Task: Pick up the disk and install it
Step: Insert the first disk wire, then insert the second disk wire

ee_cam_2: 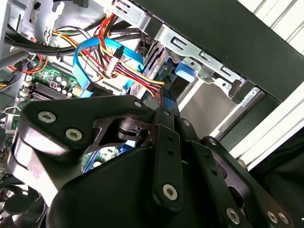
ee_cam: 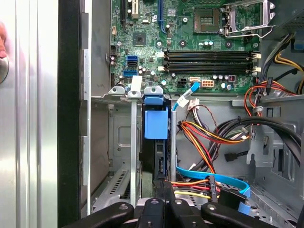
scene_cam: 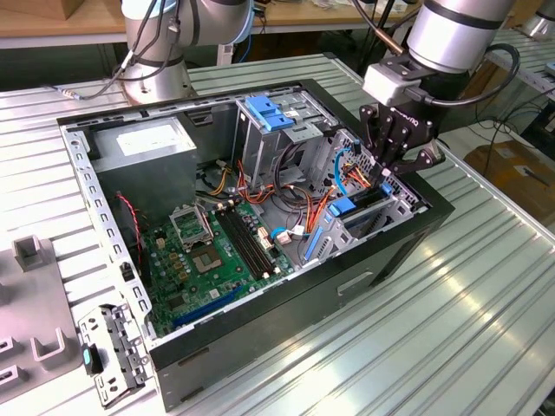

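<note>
The black jaws [scene_cam: 392, 165] of the single arm look drawn together, the finger links meeting along 1 line in both wrist views, and they appear to be shut on nothing near the top edge of the disk [ee_cam: 156, 156], a flat drive standing on edge between blue plastic side rails; the gap itself is hidden behind the finger links, so the empty grip is a judgement.

The disk lies directly beyond the jaws, in line with them. Its long axis runs down into a silver sheet-metal drive bay [ee_cam: 121, 142] at the corner of the open black computer case [scene_cam: 408, 230], toward the exterior view's right. In the first wrist view the disk sits between 2 upright metal walls of that bay, its blue rail tab [ee_cam: 156, 124] uppermost, seemingly well inserted.

Just beside the bay hang blue ribbon-like data cables [ee_cam_2: 95, 54] and red, yellow and orange power wires [ee_cam: 199, 135]. The green motherboard [scene_cam: 217, 251] lies farther in, and the case rests on a ribbed metal bench [scene_cam: 451, 321].
</note>
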{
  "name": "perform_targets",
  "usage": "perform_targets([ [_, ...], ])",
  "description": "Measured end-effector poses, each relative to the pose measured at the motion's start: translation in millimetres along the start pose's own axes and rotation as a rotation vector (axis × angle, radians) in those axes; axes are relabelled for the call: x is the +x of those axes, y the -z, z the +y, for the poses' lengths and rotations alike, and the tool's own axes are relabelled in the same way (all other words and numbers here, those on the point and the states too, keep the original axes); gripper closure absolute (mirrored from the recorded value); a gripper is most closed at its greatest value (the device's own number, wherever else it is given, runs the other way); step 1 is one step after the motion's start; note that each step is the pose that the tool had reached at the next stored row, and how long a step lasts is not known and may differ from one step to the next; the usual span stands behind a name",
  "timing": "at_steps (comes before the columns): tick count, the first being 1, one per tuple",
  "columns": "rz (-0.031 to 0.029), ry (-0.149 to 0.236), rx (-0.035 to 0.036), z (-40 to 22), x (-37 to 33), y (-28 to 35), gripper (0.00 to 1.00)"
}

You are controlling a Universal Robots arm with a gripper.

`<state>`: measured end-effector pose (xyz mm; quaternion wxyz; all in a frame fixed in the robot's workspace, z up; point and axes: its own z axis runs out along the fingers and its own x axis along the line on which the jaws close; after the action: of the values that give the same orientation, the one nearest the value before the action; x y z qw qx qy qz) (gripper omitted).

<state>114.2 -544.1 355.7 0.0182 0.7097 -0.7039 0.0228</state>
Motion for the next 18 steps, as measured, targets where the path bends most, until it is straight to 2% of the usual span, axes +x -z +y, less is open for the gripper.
perform_targets([
  [9, 0.0, 0.0, 0.0, 0.0, 0.0, 0.6, 0.89],
  [11, 0.0002, 0.0, -0.0001, 1.7, 0.0, 0.7, 0.89],
  [14, 0.0001, 0.0, 0.0, 7.7, 0.0, 0.5, 0.89],
  [18, 0.0, 0.0, 0.0, 21.0, -0.2, 0.2, 0.89],
])
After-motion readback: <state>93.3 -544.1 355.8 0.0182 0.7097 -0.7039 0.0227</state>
